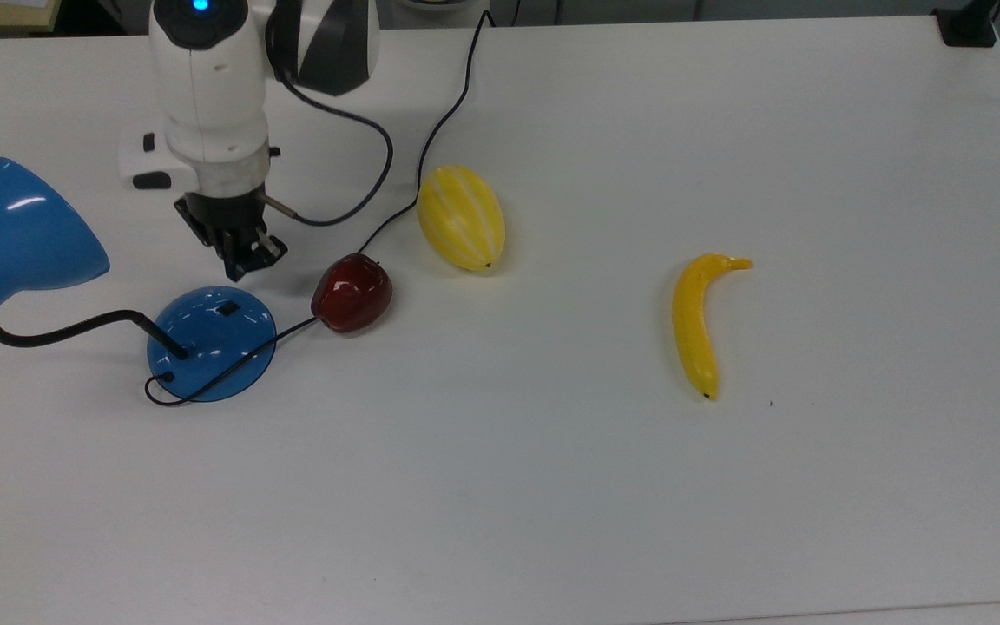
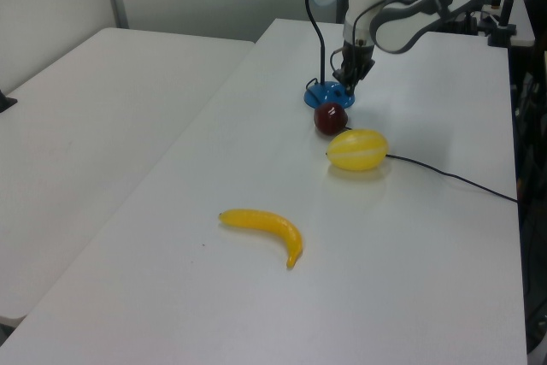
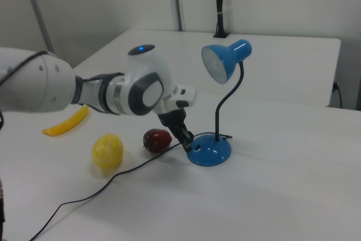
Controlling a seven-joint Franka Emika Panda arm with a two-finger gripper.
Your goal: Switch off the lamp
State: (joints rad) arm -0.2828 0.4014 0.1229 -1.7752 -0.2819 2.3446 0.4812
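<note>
Gripper (image 1: 240, 260) poised just above the blue desk lamp (image 1: 210, 342), fingers drawn together on nothing.
In the top view the lamp's dome base sits at the white table's (image 1: 726, 130) 9 o'clock side, its black switch (image 1: 226, 308) uncovered; a red apple (image 1: 351, 292) lies at the base's 3 o'clock.

The lamp (image 1: 211, 343) is shiny blue, with bright spots on its shade and base, and its bendy neck is dull black. The table (image 1: 726, 521) is smooth, flat white (not shiny). The apple (image 1: 351, 293), melon (image 1: 461, 217) and banana (image 1: 696, 323) look like glossy plastic. The arm's shell is smooth white plastic.
</note>
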